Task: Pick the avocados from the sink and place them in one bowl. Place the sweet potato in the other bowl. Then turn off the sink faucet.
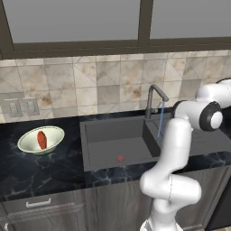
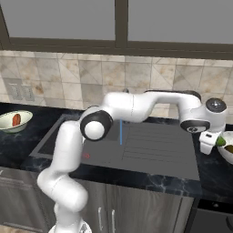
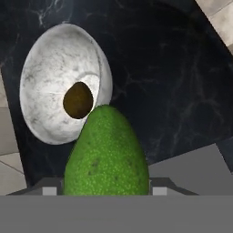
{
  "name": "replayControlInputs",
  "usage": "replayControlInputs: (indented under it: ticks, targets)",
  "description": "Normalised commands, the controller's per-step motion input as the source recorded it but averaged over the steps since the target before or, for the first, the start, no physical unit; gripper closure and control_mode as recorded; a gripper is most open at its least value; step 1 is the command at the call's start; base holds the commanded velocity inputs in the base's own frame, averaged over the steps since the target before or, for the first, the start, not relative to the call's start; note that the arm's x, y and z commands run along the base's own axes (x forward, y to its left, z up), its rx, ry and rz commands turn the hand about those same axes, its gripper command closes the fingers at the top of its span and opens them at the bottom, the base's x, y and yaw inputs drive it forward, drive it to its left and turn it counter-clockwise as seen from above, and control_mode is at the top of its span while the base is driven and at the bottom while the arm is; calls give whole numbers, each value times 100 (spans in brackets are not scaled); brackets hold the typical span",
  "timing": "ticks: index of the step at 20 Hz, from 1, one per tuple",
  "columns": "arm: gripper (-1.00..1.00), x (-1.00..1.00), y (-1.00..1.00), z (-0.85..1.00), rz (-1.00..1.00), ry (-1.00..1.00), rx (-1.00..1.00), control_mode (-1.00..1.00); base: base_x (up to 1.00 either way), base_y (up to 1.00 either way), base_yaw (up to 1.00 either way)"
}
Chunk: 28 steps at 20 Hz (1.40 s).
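My gripper [image 2: 215, 142] is shut on the bright green avocado [image 2: 221, 141], far right over the counter. In the hand view that green avocado [image 3: 107, 154] rises between the fingers, just above and beside the rim of a white marbled bowl [image 3: 50, 68]. The dark olive avocado [image 3: 78, 100] lies inside this bowl, whose edge [image 2: 226, 157] shows at the right border. The sweet potato [image 1: 41, 140] lies in the pale cream-green bowl [image 1: 29, 145] left of the sink [image 1: 108, 131]. The sink faucet [image 1: 153, 97] still runs a thin blue water stream [image 1: 160, 121].
A tiny red spot [image 1: 120, 158] marks the basin floor. The ridged drainboard [image 2: 159, 145] lies between the basin and the right bowl. Black marbled counter [image 3: 173, 91] surrounds both bowls. A tiled wall with outlets [image 1: 20, 107] backs the counter.
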Motion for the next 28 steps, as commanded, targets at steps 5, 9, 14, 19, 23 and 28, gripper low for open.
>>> replayControlInputs:
  ticks: [5, 9, 14, 19, 23, 28]
  targets:
    - [100, 25, -24, 9, -3, 0, 2, -100, 0, 0, 0]
    - [100, 26, -14, -28, -8, 0, 0, -100, 0, 0, 0]
    - [100, 24, -17, -47, -9, 0, -2, -100, 0, 0, 0]
    - [100, 30, -17, -18, -9, 0, 0, -100, 0, 0, 0]
    - [100, 32, -17, -3, -8, 0, 0, -100, 0, 0, 0]
    - [100, 25, -20, -19, -7, 0, 0, -100, 0, 0, 0]
